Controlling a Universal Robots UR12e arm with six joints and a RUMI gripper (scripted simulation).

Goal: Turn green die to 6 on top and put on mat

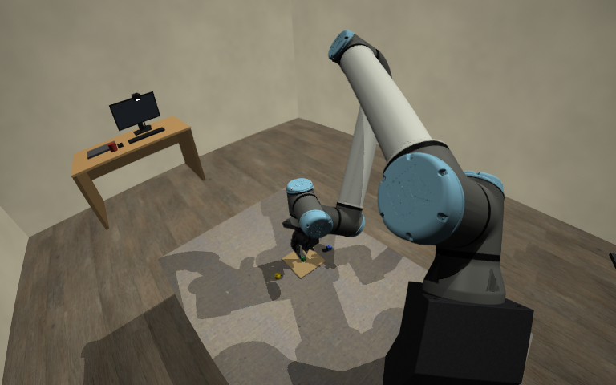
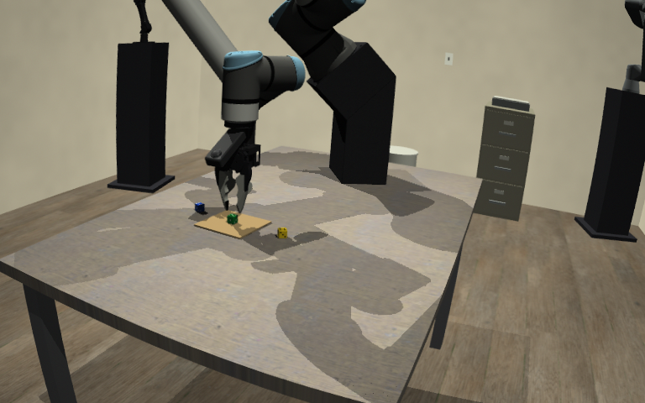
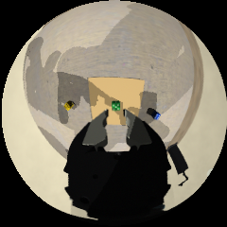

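Observation:
The green die sits flat on the tan mat, near the mat's middle. It also shows in the wrist view and in the top view. Its top number is too small to read. My gripper hangs straight above the die, fingertips pointing down and a little above it. The fingers stand narrowly open, with a gap slightly wider than the die and nothing between them; the wrist view shows the same gap in the gripper.
A blue die lies on the table just off the mat on one side, and a yellow die lies off the other side. Both also show in the wrist view, blue die and yellow die. The robot base stands at the table's back.

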